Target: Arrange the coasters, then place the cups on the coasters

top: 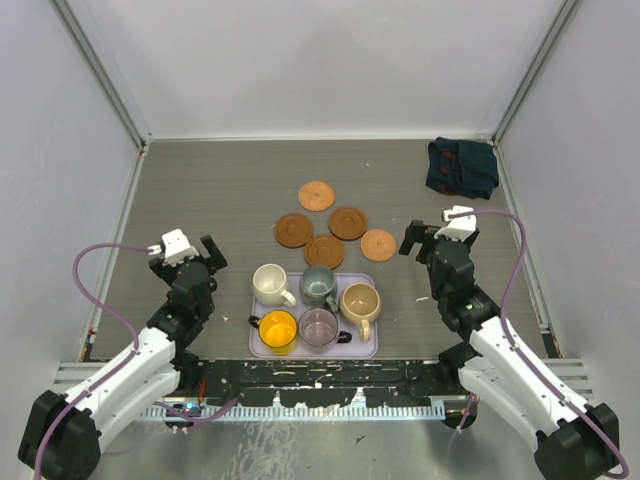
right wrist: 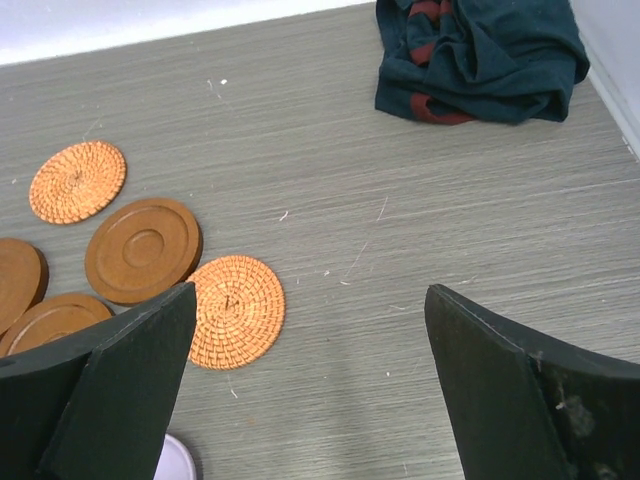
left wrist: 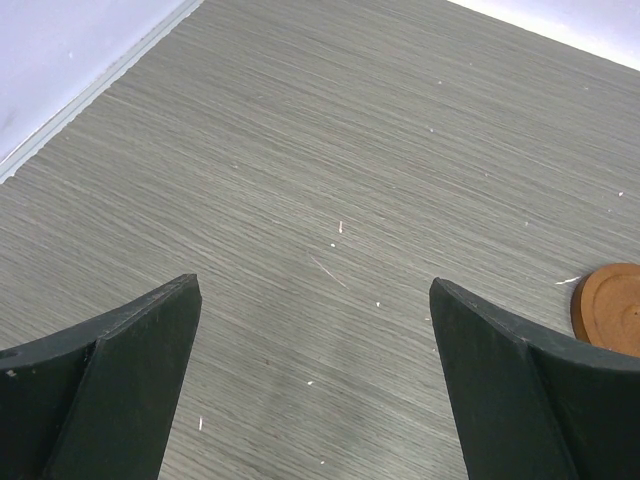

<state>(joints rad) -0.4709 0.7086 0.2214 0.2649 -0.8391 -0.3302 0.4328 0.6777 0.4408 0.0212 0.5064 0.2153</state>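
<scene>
Coasters, five in all, lie flat in a loose cluster on the grey surface just beyond the tray. One woven coaster sits farthest back, a little apart from the rest, and a second woven coaster marks the right end. Between them are three smooth ones: a left coaster, a back coaster and a near coaster, which is closest to the tray. They sit close together, and whether their edges touch cannot be told. All the cups stand upright on the lavender tray, none on a coaster. The cream cup, grey-green cup and tan cup are in the back row. The yellow cup and glass cup are in front. A dark cloth lies bunched in the far right corner, well apart from everything else. The left hand hovers left of the tray, its fingers wide apart with only bare surface between them; its wrist view catches one smooth coaster at the right edge. The right hand hovers right of the tray, fingers likewise spread and holding nothing. In its wrist view the right-end woven coaster lies just beside its left finger.
</scene>
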